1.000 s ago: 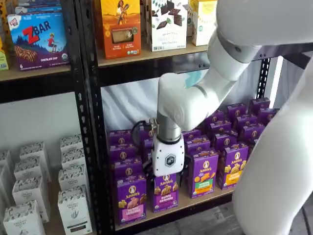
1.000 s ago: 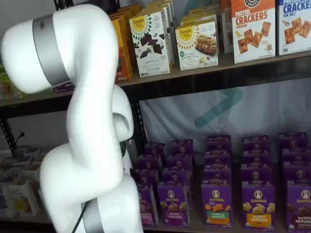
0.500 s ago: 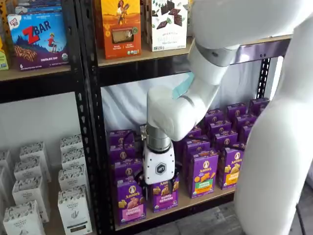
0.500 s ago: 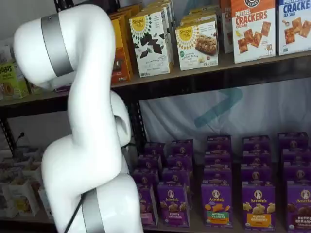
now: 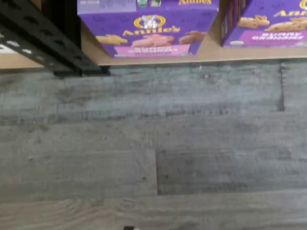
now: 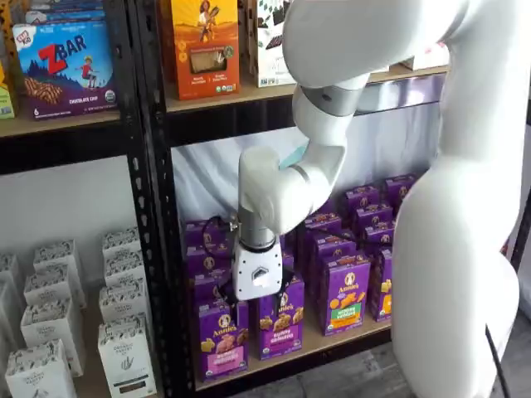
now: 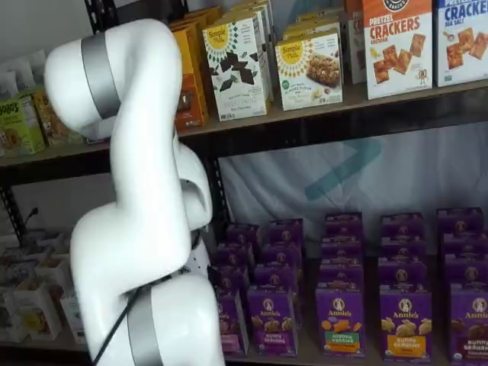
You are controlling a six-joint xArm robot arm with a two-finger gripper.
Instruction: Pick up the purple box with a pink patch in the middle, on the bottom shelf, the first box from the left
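The purple box (image 6: 221, 339) with the light pink band stands at the front left of the bottom shelf (image 6: 353, 335), beside the black upright. The wrist view shows its front face (image 5: 148, 29) with the rabbit logo and the shelf board (image 5: 211, 51) under it. In a shelf view my gripper (image 6: 251, 302) hangs with its white body just above and slightly right of this box, in front of the row. Its fingers do not show plainly, so I cannot tell if they are open. In a shelf view the arm hides the gripper, and the box's edge (image 7: 230, 326) just shows.
A like box with a magenta band (image 6: 280, 325) stands right of the target, then one with a green-orange patch (image 6: 346, 295). More purple boxes fill the rows behind. The black perforated upright (image 6: 153, 249) stands at the left. White boxes (image 6: 124, 352) sit beyond it. The wrist view shows grey plank floor (image 5: 153, 158).
The arm has swung left. The gripper has moved from in front of the magenta-band box to just above the pink-band box.
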